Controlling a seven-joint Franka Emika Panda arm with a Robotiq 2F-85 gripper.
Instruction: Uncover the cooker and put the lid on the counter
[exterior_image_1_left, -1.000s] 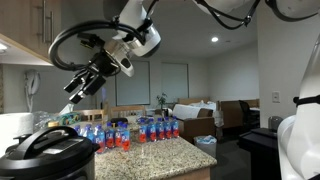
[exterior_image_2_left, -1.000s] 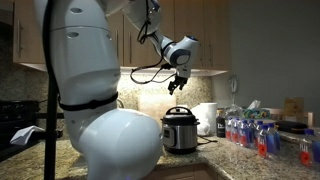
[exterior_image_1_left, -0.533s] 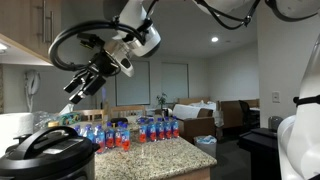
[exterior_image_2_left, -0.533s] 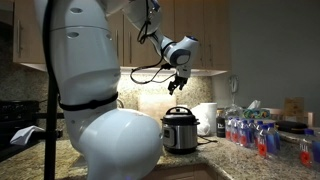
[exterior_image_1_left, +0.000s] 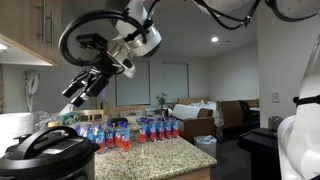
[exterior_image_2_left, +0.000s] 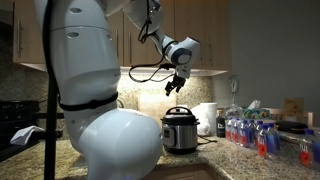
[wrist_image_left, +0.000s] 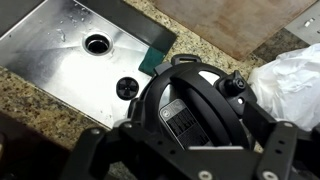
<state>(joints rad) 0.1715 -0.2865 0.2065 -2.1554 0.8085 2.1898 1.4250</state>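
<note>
My gripper (exterior_image_1_left: 73, 94) hangs high over the counter (exterior_image_1_left: 165, 152), its fingers (wrist_image_left: 285, 150) spread wide with nothing between them. The lid (wrist_image_left: 190, 108) sits shut on the cooker (exterior_image_2_left: 180, 132), so nothing is uncovered yet. In the wrist view it fills the centre, just at 12 o'clock from my fingers, with the sink (wrist_image_left: 60, 45) off at 10 o'clock. In an exterior view the lid (exterior_image_2_left: 180, 112) lies straight down at 6 o'clock from my gripper, well apart. So I judge the coming move to be a plain descent onto the raised handle. I cannot make out which way the handle's long axis runs, so I may need to turn my wrist to straddle it.
</note>
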